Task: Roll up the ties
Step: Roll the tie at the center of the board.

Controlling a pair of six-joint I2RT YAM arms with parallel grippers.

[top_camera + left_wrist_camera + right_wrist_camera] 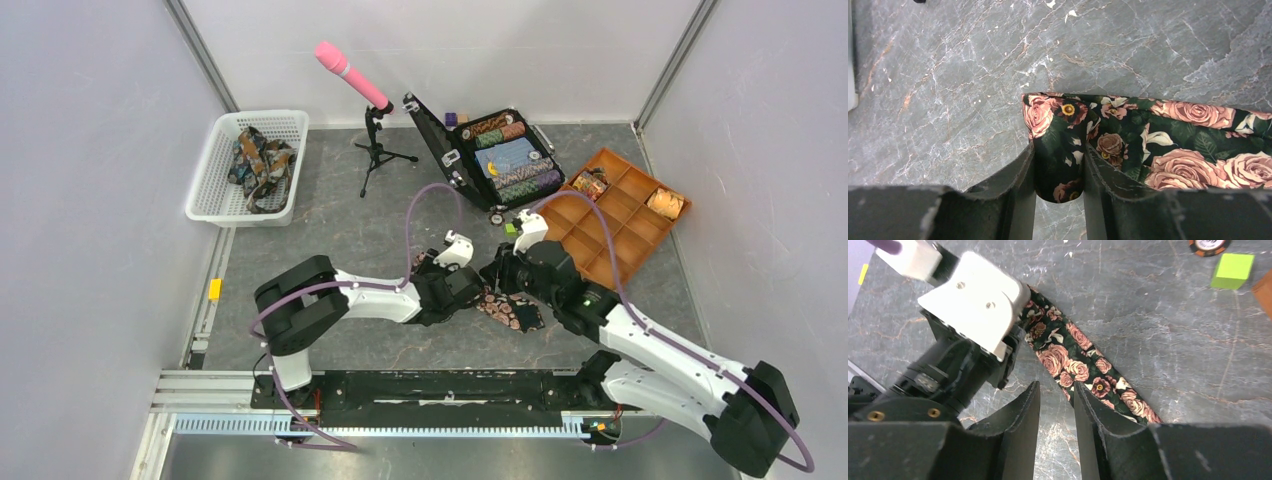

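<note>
Rolling is only just starting on the rose-print tie (512,312).
Overhead, it is lying between the arms; loose ties (258,160) are waiting in the basket (262,116), two coils (665,203) sitting in the orange tray (620,226). Left wrist: left end effector (1059,152) is pinching its folded end. Right wrist: right end effector (1056,390) is hanging open beside the flat strip.

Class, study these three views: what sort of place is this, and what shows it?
Probably a robot test cell: a left arm and right arm bolted at a walled grey table, plus staged props like the basket of ties and poker-chip case.
</note>
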